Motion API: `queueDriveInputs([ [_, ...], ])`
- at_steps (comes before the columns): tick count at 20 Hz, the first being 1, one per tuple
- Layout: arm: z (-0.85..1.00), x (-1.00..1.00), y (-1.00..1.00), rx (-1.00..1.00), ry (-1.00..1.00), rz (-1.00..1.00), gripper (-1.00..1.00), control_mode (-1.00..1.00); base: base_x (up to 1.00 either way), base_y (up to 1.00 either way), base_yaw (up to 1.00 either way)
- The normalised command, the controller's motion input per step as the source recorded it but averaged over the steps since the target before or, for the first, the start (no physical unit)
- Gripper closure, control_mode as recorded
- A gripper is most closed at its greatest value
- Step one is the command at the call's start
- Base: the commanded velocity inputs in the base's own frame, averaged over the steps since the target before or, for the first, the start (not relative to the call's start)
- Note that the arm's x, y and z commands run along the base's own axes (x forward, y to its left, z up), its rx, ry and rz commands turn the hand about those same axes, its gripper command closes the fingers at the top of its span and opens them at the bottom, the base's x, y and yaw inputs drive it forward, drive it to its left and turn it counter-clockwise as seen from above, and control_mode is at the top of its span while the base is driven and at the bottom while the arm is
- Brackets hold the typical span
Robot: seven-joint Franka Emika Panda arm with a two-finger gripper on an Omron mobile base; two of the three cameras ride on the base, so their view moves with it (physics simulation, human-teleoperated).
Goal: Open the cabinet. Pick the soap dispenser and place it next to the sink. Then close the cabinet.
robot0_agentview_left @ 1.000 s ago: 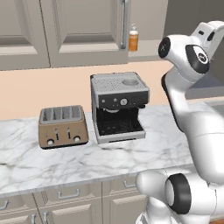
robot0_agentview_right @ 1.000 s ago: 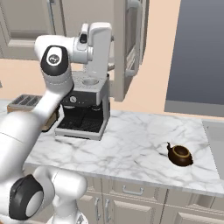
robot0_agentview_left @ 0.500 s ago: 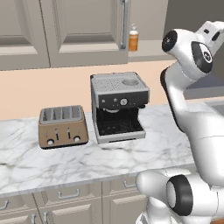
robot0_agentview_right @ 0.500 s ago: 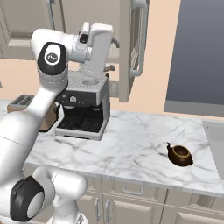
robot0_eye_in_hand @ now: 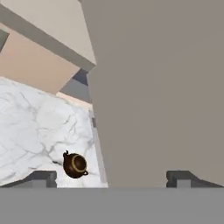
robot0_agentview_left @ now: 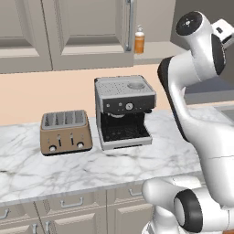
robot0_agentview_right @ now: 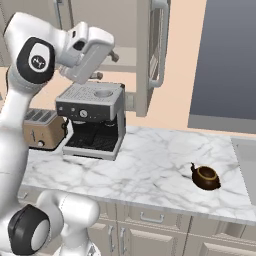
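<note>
The cabinet (robot0_agentview_left: 87,27) has its right door (robot0_agentview_right: 154,55) swung open, seen edge-on with its long silver handle (robot0_agentview_right: 162,47). The orange-brown soap dispenser (robot0_agentview_left: 139,40) stands upright on the bare shelf beside the shut left door. My gripper (robot0_agentview_right: 106,65) hangs open and empty above the coffee machine, left of the open door and apart from it. In the hand view the open door's panel (robot0_eye_in_hand: 162,87) faces the gripper (robot0_eye_in_hand: 113,178), whose fingertips (robot0_eye_in_hand: 42,178) stand wide apart. The sink (robot0_agentview_right: 245,150) lies at the counter's right end.
A silver coffee machine (robot0_agentview_left: 123,112) and a brown toaster (robot0_agentview_left: 65,131) stand on the marble counter (robot0_agentview_left: 91,169). A small dark teapot (robot0_agentview_right: 205,176) sits near the sink. A dark window panel (robot0_agentview_right: 227,60) is on the right wall.
The hand has drawn back a little to the left, away from the open door, and turned. The elbow has risen. The door has swung a little further open, and the soap dispenser has stayed put.
</note>
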Motion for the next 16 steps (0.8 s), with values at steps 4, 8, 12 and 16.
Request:
queueDriveInputs([
  [4,0.0,0.0,0.83,0.34,-0.14,0.08,-1.0,-1.0,0.0,0.0,0.0],
  [8,-0.02,-0.04,0.75,0.36,-0.21,0.05,-1.0,-1.0,0.0,0.0,0.0],
  [12,-0.1,0.0,0.54,0.33,-0.37,0.06,-1.0,-1.0,0.0,0.0,0.0],
  [16,-0.12,-0.25,0.24,0.34,-0.61,0.04,-1.0,-1.0,0.0,0.0,0.0],
])
